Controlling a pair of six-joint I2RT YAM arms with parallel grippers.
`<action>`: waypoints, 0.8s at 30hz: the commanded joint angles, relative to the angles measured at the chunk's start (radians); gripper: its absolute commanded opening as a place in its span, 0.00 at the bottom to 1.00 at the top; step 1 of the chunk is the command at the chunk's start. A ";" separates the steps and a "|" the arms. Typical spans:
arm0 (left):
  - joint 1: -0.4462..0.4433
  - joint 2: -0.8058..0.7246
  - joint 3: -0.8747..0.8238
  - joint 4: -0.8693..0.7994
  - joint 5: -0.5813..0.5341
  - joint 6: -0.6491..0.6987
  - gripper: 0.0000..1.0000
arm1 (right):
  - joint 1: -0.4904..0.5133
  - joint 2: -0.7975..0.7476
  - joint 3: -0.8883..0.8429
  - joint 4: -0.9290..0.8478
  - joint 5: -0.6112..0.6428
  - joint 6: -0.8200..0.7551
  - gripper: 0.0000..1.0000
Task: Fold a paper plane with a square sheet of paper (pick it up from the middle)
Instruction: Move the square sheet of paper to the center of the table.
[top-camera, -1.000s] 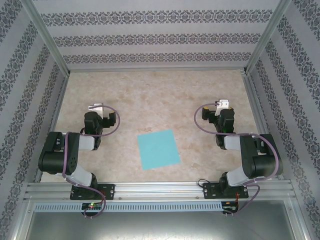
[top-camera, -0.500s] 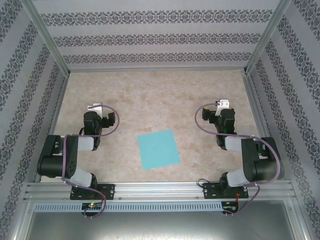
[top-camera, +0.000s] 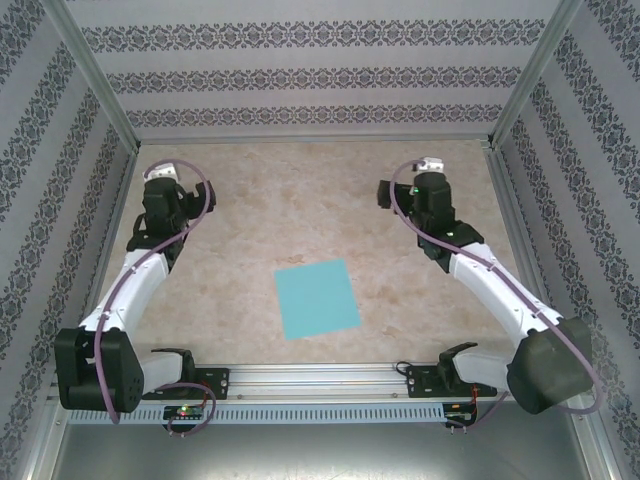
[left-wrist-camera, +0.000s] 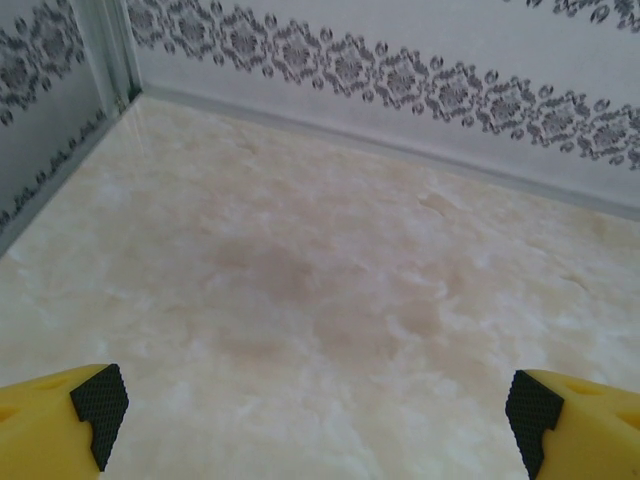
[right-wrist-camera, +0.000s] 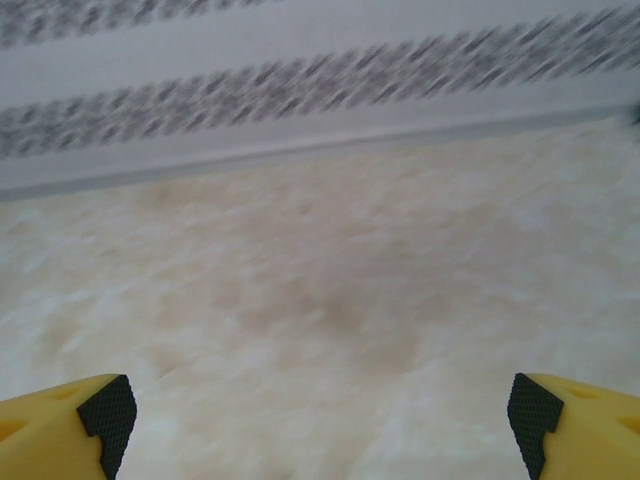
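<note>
Left gripper (left-wrist-camera: 315, 415): jaws spread wide. The two yellow fingers with black pads (left-wrist-camera: 100, 400) sit at opposite bottom corners of the wrist view, with bare table between them. It grips nothing.
Right gripper (right-wrist-camera: 320, 415): same story, jaws wide apart, black pads (right-wrist-camera: 528, 410) far out to either side. It hangs over bare tabletop and touches nothing.
Left gripper, from above (top-camera: 165, 172): reached out to the far left part of the table (top-camera: 300, 200), close to the left wall.
Right gripper, from above (top-camera: 430, 163): out at the far right part, roughly level with its partner.
Square sheet of paper (top-camera: 317, 298): turquoise, lying flat and unfolded on the table, central and toward the near edge, between the two arms and well apart from both grippers.
Sheet heading: it's square, so there is no long axis to call. It sits slightly turned, with its far edge rising toward the right and its near-left corner dipping toward the rail (top-camera: 320, 375).
Hard to make out: from above, the fingers tuck under the wrist housings, so the jaw gap can't be read there. In both wrist views the fingers are cut off by the bottom edge. The right wrist view is smeared, and the patterned wall (right-wrist-camera: 320, 80) shows only as streaks.
</note>
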 joint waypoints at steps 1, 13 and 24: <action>-0.008 0.037 0.067 -0.255 0.083 -0.078 1.00 | 0.133 0.070 0.033 -0.261 -0.125 0.136 0.98; -0.007 0.166 0.125 -0.233 0.197 -0.103 1.00 | 0.450 0.415 0.150 -0.392 -0.271 0.275 0.78; -0.009 0.218 0.137 -0.233 0.213 -0.104 1.00 | 0.408 0.593 0.210 -0.379 -0.295 0.272 0.79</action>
